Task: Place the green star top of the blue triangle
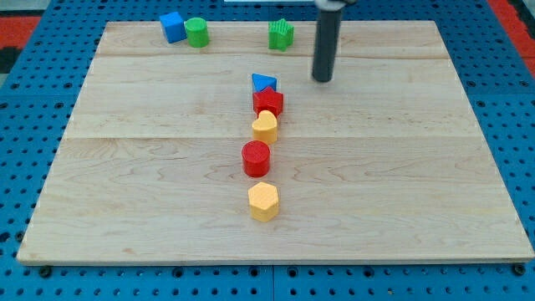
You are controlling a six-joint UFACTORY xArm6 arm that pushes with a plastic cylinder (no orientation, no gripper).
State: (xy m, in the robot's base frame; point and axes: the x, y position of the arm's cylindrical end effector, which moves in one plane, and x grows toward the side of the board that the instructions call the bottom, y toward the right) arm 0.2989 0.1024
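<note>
- Eight blocks rest on the wooden board point(418, 209), which sits on a blue perforated base point(25, 100).
- Green star point(281, 34): located at the view's top edge of the board, slightly right of centre. It stands upright; its ridged points face outward on all sides, so no single heading or long axis can be made out at this size.
- Blue triangle point(263, 82): below and slightly to the view's left of the green star, well apart from it. One corner appears to point toward the view's right; its lower edge touches the red block point(268, 103) beneath it.
- Centre column, from the view's top to bottom: blue triangle, red block, yellow heart point(265, 126), red cylinder point(257, 158), yellow hexagon point(263, 201). The top three touch in sequence; the red cylinder and yellow hexagon stand slightly apart.
- Top-left group: blue cube point(172, 26) and green cylinder point(197, 32), just beside each other.
- No claw is fitted: the arm ends in a straight dark rod, so nothing opens or closes and nothing is held.
- My tip point(323, 79) is to the view's right of the blue triangle, near but not touching it, and below and right of the green star. It contacts no block.
</note>
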